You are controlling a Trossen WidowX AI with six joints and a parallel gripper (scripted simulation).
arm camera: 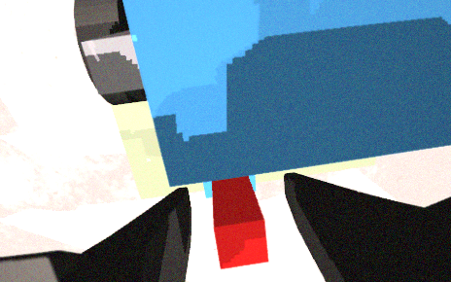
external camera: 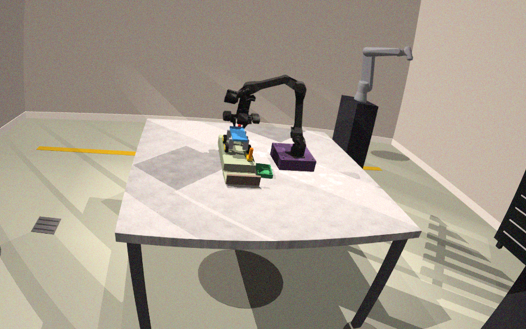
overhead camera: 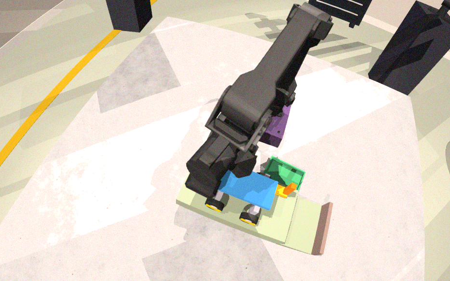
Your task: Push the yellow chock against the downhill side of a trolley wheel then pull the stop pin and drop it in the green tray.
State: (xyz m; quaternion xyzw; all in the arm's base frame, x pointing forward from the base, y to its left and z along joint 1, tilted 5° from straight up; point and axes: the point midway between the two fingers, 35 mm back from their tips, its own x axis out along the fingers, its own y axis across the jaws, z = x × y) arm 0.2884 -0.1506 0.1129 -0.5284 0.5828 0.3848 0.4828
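Observation:
The blue-decked trolley [overhead camera: 249,188] [external camera: 238,134] [arm camera: 316,97] stands on the pale green ramp [overhead camera: 275,232] [external camera: 238,167] [arm camera: 131,146]. The yellow chock [overhead camera: 281,191] [external camera: 250,154], orange handle up, is at the downhill wheel on the green tray's side; the deck hides whether they touch. The red pin head [external camera: 239,125] [arm camera: 240,243] stands at the uphill end; the arm hides it in the top view. My gripper [external camera: 240,125] [arm camera: 236,191] is partly open and empty, pointing down, one finger on each side of the red head with gaps. The green tray [overhead camera: 303,180] [external camera: 264,176] holds no pin.
The green tray lies beside the ramp's lower part. A brown end board [overhead camera: 323,228] [external camera: 242,180] closes the ramp's foot. The arm's purple base block [overhead camera: 277,131] [external camera: 293,164] is on the tray's side. The trolley deck's uphill edge is close to my fingertips.

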